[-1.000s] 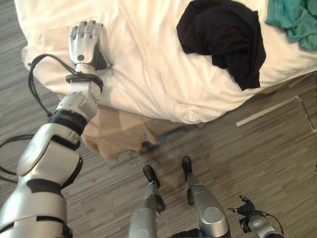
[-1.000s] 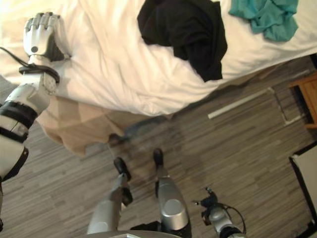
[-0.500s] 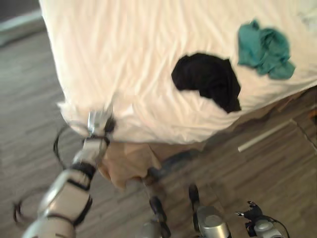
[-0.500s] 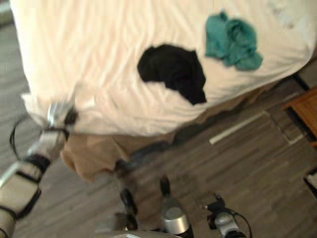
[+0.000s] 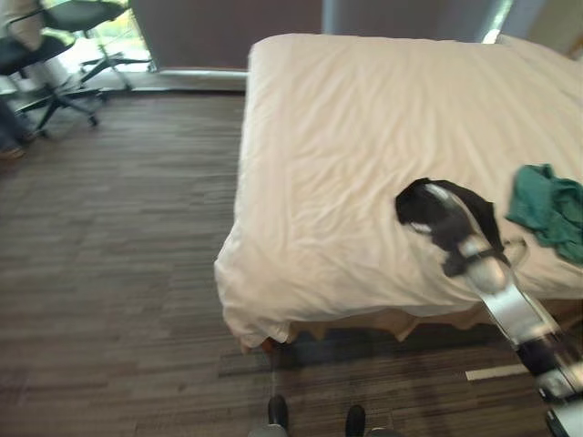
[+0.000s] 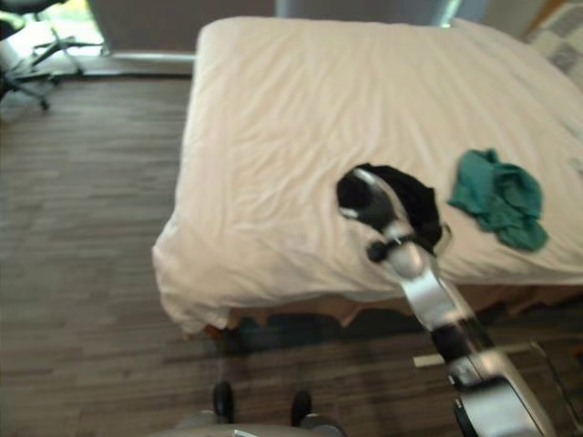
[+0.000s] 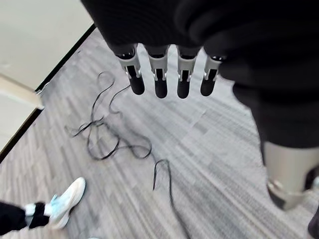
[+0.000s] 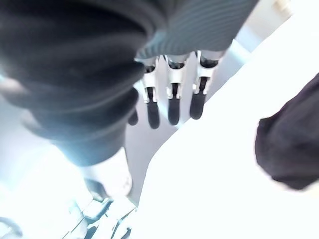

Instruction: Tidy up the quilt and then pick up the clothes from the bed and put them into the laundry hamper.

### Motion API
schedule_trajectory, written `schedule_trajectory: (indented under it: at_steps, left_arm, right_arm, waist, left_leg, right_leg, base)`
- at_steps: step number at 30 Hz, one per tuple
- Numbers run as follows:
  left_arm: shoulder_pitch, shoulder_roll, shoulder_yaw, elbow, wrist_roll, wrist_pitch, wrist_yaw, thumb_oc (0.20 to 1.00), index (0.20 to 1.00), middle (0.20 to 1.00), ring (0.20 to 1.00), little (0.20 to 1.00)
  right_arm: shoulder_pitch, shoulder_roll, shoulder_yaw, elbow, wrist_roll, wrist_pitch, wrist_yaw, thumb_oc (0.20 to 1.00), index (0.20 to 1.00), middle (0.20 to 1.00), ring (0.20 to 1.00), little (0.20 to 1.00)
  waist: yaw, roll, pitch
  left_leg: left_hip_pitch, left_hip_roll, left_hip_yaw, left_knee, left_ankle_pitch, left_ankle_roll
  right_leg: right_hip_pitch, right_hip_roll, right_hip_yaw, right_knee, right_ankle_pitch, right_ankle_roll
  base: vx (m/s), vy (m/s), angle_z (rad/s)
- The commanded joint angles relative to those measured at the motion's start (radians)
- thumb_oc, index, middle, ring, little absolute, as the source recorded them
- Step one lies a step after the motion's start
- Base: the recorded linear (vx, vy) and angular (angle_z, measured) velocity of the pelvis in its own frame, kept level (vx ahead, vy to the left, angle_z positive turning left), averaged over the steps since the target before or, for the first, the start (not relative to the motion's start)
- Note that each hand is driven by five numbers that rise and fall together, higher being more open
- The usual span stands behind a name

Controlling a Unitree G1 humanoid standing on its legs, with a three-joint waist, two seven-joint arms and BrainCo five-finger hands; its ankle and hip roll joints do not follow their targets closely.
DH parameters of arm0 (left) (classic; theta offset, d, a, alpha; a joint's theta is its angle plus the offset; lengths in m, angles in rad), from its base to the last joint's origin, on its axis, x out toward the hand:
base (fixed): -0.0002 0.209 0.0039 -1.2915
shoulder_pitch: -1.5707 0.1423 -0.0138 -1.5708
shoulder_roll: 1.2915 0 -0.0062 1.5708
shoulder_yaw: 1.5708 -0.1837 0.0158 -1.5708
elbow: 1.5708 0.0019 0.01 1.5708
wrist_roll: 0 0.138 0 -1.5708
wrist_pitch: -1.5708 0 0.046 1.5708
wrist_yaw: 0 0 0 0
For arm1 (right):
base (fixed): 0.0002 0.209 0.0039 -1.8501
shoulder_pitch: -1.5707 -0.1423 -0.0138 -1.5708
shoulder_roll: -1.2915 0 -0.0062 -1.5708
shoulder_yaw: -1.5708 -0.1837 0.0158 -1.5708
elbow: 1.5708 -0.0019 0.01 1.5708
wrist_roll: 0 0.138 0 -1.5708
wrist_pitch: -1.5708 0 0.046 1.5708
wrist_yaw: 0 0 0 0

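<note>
**Right hand over the black garment, fingers straight**

Right hand [image 6: 366,202] reaches out across the bed, and you would find it above the near edge of the black garment [image 6: 412,195]. In the right wrist view its fingers [image 8: 172,102] hang straight in a row, holding nothing, with white bedding below them and a fold of the black cloth off to one side. Whether the fingertips touch the cloth cannot be told.

Your left hand [image 7: 169,74] hangs low beside the robot. Its fingers are also straight and relaxed, pointing at grey wood-look floor [image 7: 209,159]. A person's white shoe [image 7: 67,199] shows on that floor.

Moving outward, the white quilt [image 5: 346,164] lies spread over the bed [image 5: 273,300], mostly flat with light wrinkles, and its near corner drapes down. A teal garment [image 6: 496,196] lies near the black one, toward the robot's right, the two apart from each other. An office chair [image 5: 77,27] stands well away on the floor at the far left.

By judgement, the quilt step is still under way and the clothes step is yet to start. The next move calls for lowering the right hand onto the quilt's near corner and curling the fingers to gather a full bunch of cloth, since loose fabric can slip or trail.

As for containers, no laundry hamper can be made out, so you will have to locate it before carrying anything.
</note>
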Motion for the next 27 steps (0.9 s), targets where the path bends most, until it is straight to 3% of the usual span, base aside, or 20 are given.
schedule_trajectory:
  at_steps: [1,3,6,7,8,13,16,19,22,23,27]
  left_arm:
    - [-0.140,0.028,-0.024,0.016,-0.030,0.001,0.026,1.000,1.000,1.000,1.000,1.000]
    - [-0.178,0.031,-0.074,0.013,-0.046,0.003,0.040,1.000,1.000,1.000,1.000,1.000]
    - [-0.269,0.026,-0.176,-0.028,-0.073,-0.018,0.072,1.000,1.000,1.000,1.000,1.000]
    - [-0.272,0.026,-0.176,-0.026,-0.074,-0.018,0.073,1.000,1.000,1.000,1.000,1.000]
    - [-0.321,0.012,-0.241,-0.070,-0.088,-0.032,0.088,1.000,1.000,1.000,1.000,1.000]
    - [-0.435,-0.031,-0.364,-0.211,-0.143,-0.063,0.127,1.000,1.000,1.000,1.000,1.000]
    - [-0.454,-0.044,-0.389,-0.251,-0.145,-0.067,0.133,1.000,1.000,1.000,1.000,1.000]
    - [-0.477,-0.074,-0.394,-0.261,-0.145,-0.071,0.140,1.000,1.000,1.000,1.000,1.000]
    - [-0.472,-0.093,-0.384,-0.261,-0.162,-0.072,0.141,1.000,1.000,1.000,1.000,1.000]
    - [-0.454,-0.101,-0.357,-0.247,-0.182,-0.074,0.131,1.000,1.000,1.000,1.000,1.000]
    - [-0.415,-0.104,-0.267,-0.184,-0.215,-0.056,0.102,1.000,1.000,1.000,1.000,1.000]
  right_arm:
    - [-0.167,0.049,0.070,0.042,0.063,-0.034,-0.001,0.200,0.200,0.200,0.200,0.200]
    - [-0.330,0.120,0.148,0.212,0.088,-0.012,-0.017,0.200,0.200,0.200,0.200,0.200]
    - [-0.451,0.232,0.195,0.424,0.141,-0.003,-0.042,0.200,0.200,0.200,0.200,0.200]
    - [-0.456,0.232,0.195,0.430,0.142,-0.006,-0.042,0.200,0.200,0.200,0.200,0.200]
    - [-0.493,0.283,0.207,0.525,0.145,0.007,-0.061,0.200,0.200,0.200,0.200,0.200]
    - [-0.434,0.398,0.240,0.622,0.146,0.029,-0.051,0.200,0.200,0.200,0.200,0.200]
    - [-0.381,0.445,0.262,0.682,0.123,0.043,-0.040,0.200,0.200,0.200,0.200,0.200]
    - [-0.233,0.469,0.338,0.773,-0.063,0.069,-0.007,0.200,0.200,0.200,0.200,0.200]
    - [-0.138,0.469,0.377,0.717,-0.078,0.065,0.038,0.200,0.200,0.200,0.200,0.200]
    - [-0.057,0.447,0.410,0.585,-0.044,0.041,0.101,0.200,0.200,0.200,0.200,0.200]
    - [0.030,0.346,0.408,0.223,0.112,-0.014,0.207,0.200,0.200,0.200,0.200,0.200]
  waist:
    - [0.061,0.028,0.123]
    - [0.117,0.045,0.160]
    - [0.159,0.079,0.222]
    - [0.158,0.079,0.221]
    - [0.177,0.104,0.246]
    - [0.180,0.152,0.324]
    - [0.175,0.157,0.337]
    - [0.154,0.139,0.331]
    - [0.140,0.120,0.318]
    - [0.124,0.093,0.292]
    - [0.084,0.037,0.232]
  left_leg:
    - [0.088,0.106,-0.048,0.001,-0.033,-0.096]
    - [0.037,0.104,-0.091,0.001,-0.010,-0.106]
    - [-0.045,0.101,-0.132,0.001,0.027,-0.121]
    - [-0.049,0.101,-0.134,0.001,0.028,-0.121]
    - [-0.088,0.100,-0.150,0.001,0.043,-0.127]
    - [-0.192,0.099,-0.164,0.003,0.069,-0.128]
    - [-0.216,0.098,-0.161,0.010,0.071,-0.125]
    - [-0.201,0.093,-0.149,0.014,0.062,-0.119]
    - [-0.175,0.091,-0.144,0.012,0.048,-0.119]
    - [-0.145,0.090,-0.139,0.008,0.036,-0.118]
    - [-0.056,0.088,-0.113,0.003,-0.001,-0.108]
  right_leg:
    - [-0.059,-0.101,0.012,0.052,-0.036,0.131]
    - [-0.074,-0.107,-0.027,0.046,-0.034,0.128]
    - [-0.126,-0.116,-0.054,0.061,-0.029,0.128]
    - [-0.130,-0.116,-0.055,0.063,-0.030,0.128]
    - [-0.163,-0.124,-0.073,0.077,-0.028,0.127]
    - [-0.276,-0.146,-0.084,0.152,-0.042,0.127]
    - [-0.308,-0.150,-0.080,0.176,-0.048,0.126]
    - [-0.296,-0.150,-0.071,0.174,-0.055,0.126]
    - [-0.269,-0.147,-0.071,0.160,-0.060,0.126]
    - [-0.237,-0.141,-0.067,0.141,-0.057,0.126]
    - [-0.167,-0.129,-0.052,0.109,-0.054,0.127]
  base:
    - [-0.15,-0.049,0.76]
    - [-0.11,-0.047,0.58]
    - [-0.15,-0.025,0.55]
    - [-0.16,0.013,0.44]
    - [-0.12,0.027,0.27]
    - [-0.12,0.037,0.28]
    - [-0.07,0.055,0.06]
    - [0.00,0.019,-0.06]
    - [0.04,-0.015,-0.04]
    - [0.11,-0.044,0.05]
    - [0.12,-0.031,-0.06]
